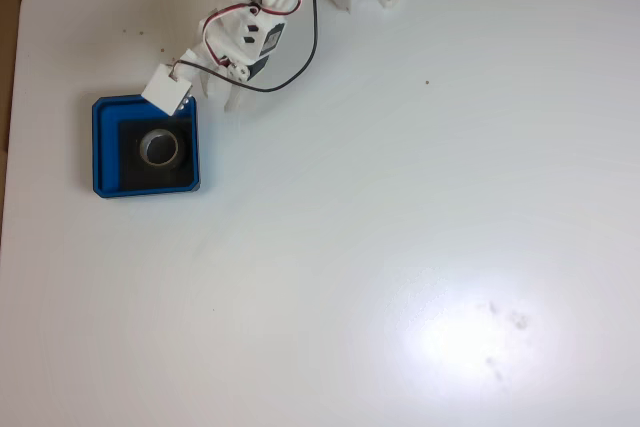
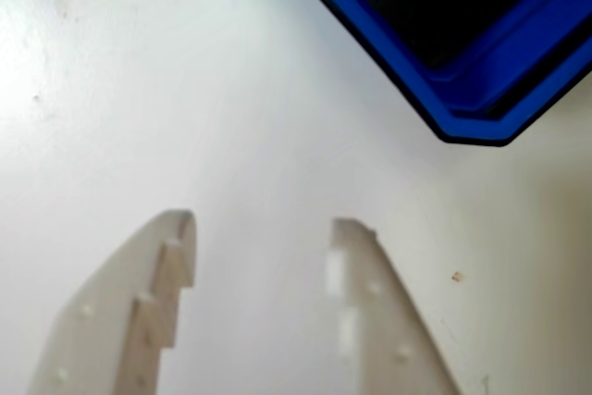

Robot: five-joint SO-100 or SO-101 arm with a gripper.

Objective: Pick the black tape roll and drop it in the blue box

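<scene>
Your black tape roll (image 1: 160, 147) lies flat inside the blue box (image 1: 104, 147). Your tool (image 2: 264, 233) hangs released (holding nothing) over the white bench (image 1: 400, 247), just beside the box.

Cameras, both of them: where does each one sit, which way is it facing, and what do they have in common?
Fixed view: sits above, looking straight down on the white table; shows the white arm, and the black tape roll inside the blue box.
Wrist view: rides on the arm, looking down past the open gripper at the table, with a corner of the blue box.
Shared: the blue box and the table.
</scene>
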